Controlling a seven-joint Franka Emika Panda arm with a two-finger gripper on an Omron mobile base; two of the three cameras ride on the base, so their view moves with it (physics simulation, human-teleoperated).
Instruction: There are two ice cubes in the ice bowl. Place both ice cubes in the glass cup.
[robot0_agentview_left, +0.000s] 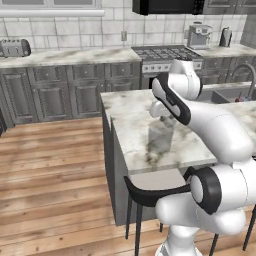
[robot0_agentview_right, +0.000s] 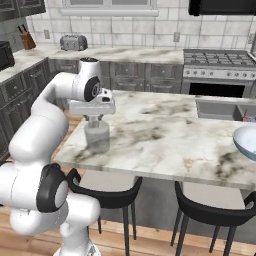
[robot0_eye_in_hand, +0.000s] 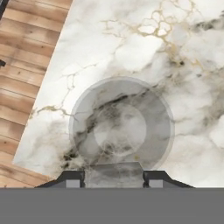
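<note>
We see the glass cup right under our jaws when we look down from the hand. The cup looks like a big round ring from up there, and the two dark tips of the jaws poke up at its near edge. Between the tips sits a pale, see-through block, and it looks like one of the ice cubes. The tips seem to sit on both sides of it, a little way apart, so we think the jaws are closed on the cube. We look into the cup and see just the marble showing through its bottom, and we cannot make out a cube inside it. From the left side the cup stands up straight on the tabletop, near the front corner, and the white hand hangs right above it. From the right side we see the same thing, with the cup just below the hand. The jaws reach down to the top of the cup there. The ice bowl sits far away at the other end of the tabletop, well apart from the cup. We see just part of its pale blue inside, and we cannot tell if a cube lies in it.
</note>
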